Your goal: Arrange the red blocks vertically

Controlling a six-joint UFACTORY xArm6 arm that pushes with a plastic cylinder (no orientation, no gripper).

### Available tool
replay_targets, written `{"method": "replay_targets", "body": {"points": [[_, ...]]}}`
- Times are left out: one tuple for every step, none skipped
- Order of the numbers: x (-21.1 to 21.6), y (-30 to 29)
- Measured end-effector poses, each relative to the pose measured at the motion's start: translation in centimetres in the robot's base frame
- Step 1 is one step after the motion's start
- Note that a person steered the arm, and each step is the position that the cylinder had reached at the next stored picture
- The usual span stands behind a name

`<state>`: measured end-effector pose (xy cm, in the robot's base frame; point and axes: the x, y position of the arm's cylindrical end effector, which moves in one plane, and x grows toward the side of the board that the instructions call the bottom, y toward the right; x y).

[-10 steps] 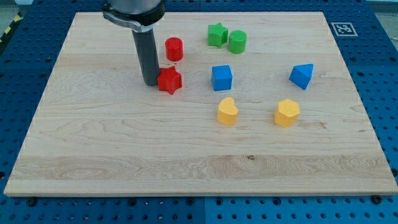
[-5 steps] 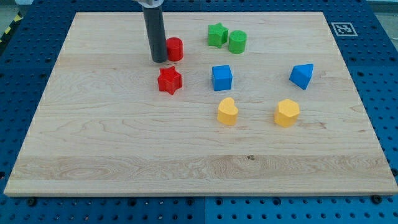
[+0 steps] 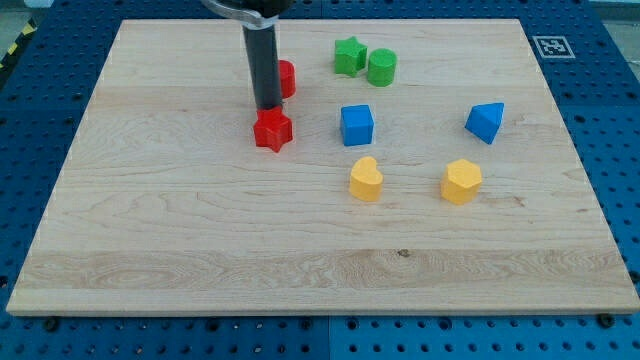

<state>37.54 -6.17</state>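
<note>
one high front view, whole board (image 3: 150,250).

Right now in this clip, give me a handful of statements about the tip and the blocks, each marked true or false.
1. My tip sits between the two red blocks. True: the red cylinder is just above it toward the view's right, the red star just below.
2. The rod hides the red star. False: it overlaps part of the red cylinder.
3. The green star and green cylinder sit side by side near the view's top. True.
4. The blue cube touches the red star. False: bare board separates them.
5. Both yellow blocks lie above the blue ones. False: the yellow heart and yellow hexagon lie lower.
</note>
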Motion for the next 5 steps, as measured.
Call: {"method": "replay_targets", "body": {"points": [[1.0, 1.4], [1.6, 1.5], [-0.4, 1.5], [-3.9, -0.7], [-6.1, -2.9]]}}
